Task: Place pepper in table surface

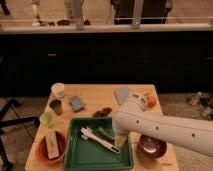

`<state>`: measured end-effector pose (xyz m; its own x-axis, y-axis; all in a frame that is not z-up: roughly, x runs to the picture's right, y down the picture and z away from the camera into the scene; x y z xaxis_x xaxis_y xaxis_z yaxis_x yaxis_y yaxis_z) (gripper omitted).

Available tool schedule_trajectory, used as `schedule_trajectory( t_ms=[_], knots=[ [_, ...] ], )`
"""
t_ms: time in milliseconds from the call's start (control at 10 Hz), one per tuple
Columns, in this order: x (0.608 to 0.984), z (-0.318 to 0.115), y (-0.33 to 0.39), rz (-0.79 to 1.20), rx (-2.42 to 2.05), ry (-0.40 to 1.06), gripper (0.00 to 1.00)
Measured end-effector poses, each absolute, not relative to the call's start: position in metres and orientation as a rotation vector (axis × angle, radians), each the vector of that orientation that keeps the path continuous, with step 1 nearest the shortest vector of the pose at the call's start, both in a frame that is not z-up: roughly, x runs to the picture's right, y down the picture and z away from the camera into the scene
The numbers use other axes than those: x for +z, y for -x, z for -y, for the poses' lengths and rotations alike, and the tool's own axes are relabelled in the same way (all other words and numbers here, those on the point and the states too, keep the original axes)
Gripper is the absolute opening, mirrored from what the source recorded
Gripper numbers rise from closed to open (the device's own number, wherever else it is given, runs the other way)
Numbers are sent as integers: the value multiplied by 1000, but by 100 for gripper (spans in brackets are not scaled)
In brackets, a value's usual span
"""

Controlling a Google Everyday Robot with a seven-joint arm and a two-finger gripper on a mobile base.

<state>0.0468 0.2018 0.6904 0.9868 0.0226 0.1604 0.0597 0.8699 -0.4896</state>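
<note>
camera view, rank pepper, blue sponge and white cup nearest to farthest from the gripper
The gripper hangs over the right part of the green tray.
1. pepper: in the tray, just left of the gripper.
2. blue sponge: on the table surface, behind the tray's left end.
3. white cup: back left corner.

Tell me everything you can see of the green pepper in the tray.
The pepper is small, slender and green, its stem not discernible. It lies flat and slanted on the floor of the green tray, near the middle, beside the white utensil; whether they touch is unclear. The gripper hangs close beside it, over the tray. The pepper is not on the table surface.
</note>
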Motion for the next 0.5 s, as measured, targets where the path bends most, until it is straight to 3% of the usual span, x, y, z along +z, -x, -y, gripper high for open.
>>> schedule_trajectory(
  t_ms=[500],
  knots=[
    [734, -217, -19, 199, -30, 523, 80]
  ],
)
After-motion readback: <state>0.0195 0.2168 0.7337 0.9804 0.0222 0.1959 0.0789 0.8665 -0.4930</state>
